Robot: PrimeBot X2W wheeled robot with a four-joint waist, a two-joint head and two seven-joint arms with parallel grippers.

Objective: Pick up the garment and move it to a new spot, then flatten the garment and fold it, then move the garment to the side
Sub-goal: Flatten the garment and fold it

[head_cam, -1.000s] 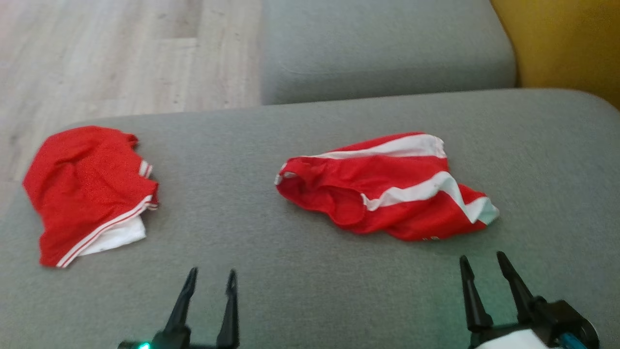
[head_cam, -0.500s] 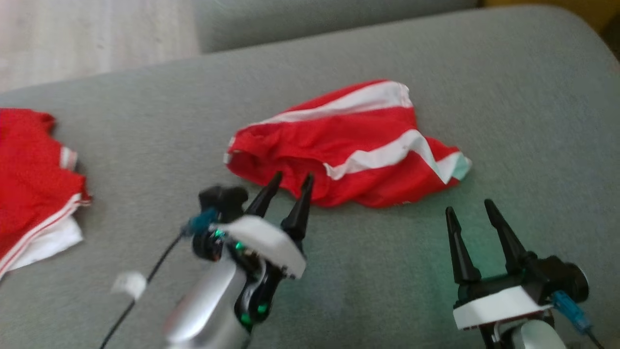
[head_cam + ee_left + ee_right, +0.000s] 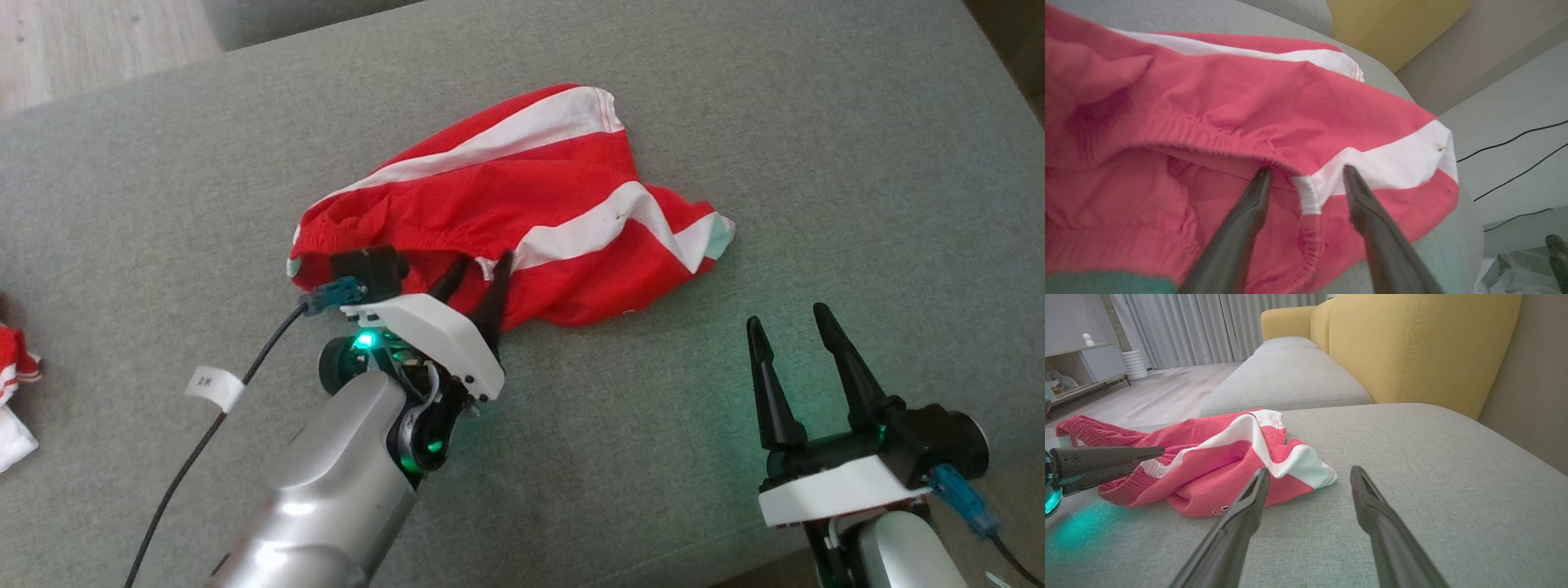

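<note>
We see L gripper (image 3: 486, 260) parted, astride waistband of shorts (image 3: 522, 188); R gripper (image 3: 785, 315) wide, over sofa (image 3: 857, 122) nearby.

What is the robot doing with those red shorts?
It looks ready to pick up the red shorts lying crumpled on the grey sofa cushion. Its left gripper is at the waistband, open and straddling the elastic edge, not pinching yet. The right gripper hovers open over bare cushion, apart from the shorts. Another red garment lies far left.
</note>
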